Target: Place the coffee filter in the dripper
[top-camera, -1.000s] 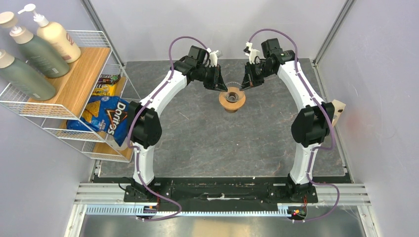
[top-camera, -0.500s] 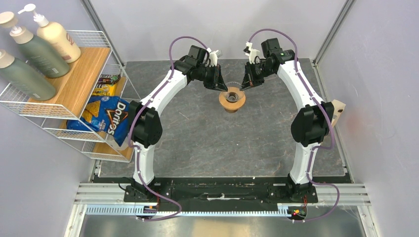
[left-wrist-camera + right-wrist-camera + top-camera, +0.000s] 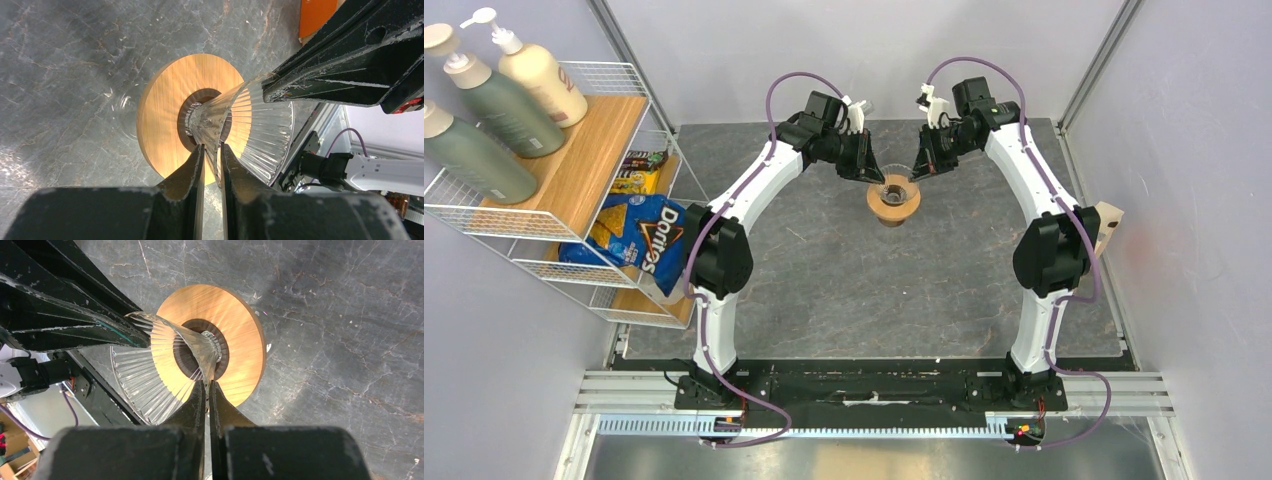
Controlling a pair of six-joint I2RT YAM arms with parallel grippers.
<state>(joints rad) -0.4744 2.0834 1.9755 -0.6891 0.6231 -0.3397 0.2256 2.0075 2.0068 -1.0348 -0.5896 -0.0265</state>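
Note:
The dripper (image 3: 894,197), a clear ribbed glass cone on a round light-wood ring, is at the back middle of the table. My left gripper (image 3: 876,178) is shut on its glass wall from the left. My right gripper (image 3: 916,172) is shut on the wall from the right. In the left wrist view the glass cone (image 3: 260,125) runs between my fingers (image 3: 212,150), above the wood ring (image 3: 165,110). In the right wrist view my jaws (image 3: 207,385) pinch the thin glass (image 3: 150,375). The cone looks empty. The coffee filter is out of view.
A wire rack (image 3: 574,215) with wooden shelves stands at the left, holding pump bottles (image 3: 494,100) and a Doritos bag (image 3: 634,240). A light-wood piece (image 3: 1109,225) sits at the right edge. Walls close in the back and both sides.
The dripper and both grippers have hardly moved in the top view. Both grips are unchanged.

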